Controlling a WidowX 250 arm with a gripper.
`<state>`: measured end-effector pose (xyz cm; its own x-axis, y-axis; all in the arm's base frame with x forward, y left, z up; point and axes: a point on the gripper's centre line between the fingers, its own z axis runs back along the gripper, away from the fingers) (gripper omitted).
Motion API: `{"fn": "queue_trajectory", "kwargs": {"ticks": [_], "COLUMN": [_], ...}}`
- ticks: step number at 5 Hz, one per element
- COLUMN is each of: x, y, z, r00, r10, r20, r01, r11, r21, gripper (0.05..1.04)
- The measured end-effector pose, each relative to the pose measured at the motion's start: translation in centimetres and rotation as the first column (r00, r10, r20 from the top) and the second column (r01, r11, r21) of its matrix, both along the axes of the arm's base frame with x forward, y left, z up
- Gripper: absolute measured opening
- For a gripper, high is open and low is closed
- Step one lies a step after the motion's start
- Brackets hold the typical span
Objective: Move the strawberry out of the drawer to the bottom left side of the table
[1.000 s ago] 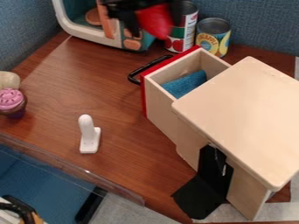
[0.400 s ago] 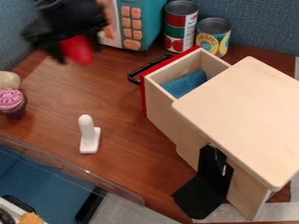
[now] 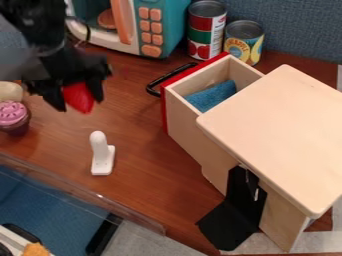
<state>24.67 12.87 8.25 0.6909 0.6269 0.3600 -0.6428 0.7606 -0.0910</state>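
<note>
Gripping the strawberry (image 3: pixel 77 94) in the gripper (image 3: pixel 79 103), fingers closed in on either side, red tip pointing down, above the left part of the table (image 3: pixel 143 155). Carried leftward and then down the view since the earlier frames, away from the taller can (image 3: pixel 206 32). Already out of the drawer (image 3: pixel 180 120), so probably past the extraction and into the carry; still to be brought further toward the bottom left, lowered and let go. Close by, at the left edge, sitting on the table: a cupcake (image 3: pixel 13 115), beside a pale rounded object (image 3: pixel 9 92). Nearer the front, a small upright white piece (image 3: pixel 101 157). Best to come down between these without knocking either, and well short of the clear rim (image 3: pixel 87 195) along the front edge, for fear of rolling off. Further right, the wooden box (image 3: pixel 280 135), drawer pulled out with a blue cloth (image 3: pixel 211 96) inside; behind, a toy microwave (image 3: pixel 161 25) and a shorter can (image 3: pixel 242 42). Not likely to hinder from there.
</note>
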Motion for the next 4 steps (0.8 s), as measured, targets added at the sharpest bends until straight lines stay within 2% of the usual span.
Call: {"fn": "queue_trajectory", "kwargs": {"ticks": [1, 2, 3, 4], "x": [0.1, 0.5, 0.0, -0.5], "y": [0.1, -0.2, 0.6, 1.1], "z": [-1.1, -2.2, -2.3, -4.1], "r00": [0.999, 0.995, 0.992, 0.984], "r10": [-0.016, -0.058, -0.046, -0.037], "r20": [-0.034, -0.079, -0.118, -0.176], "r01": [0.016, 0.063, 0.065, 0.065], "r11": [1.000, 0.996, 0.984, 0.986], "r21": [0.011, 0.064, 0.166, 0.157], "gripper": [0.781, 0.781, 0.781, 0.781]}}
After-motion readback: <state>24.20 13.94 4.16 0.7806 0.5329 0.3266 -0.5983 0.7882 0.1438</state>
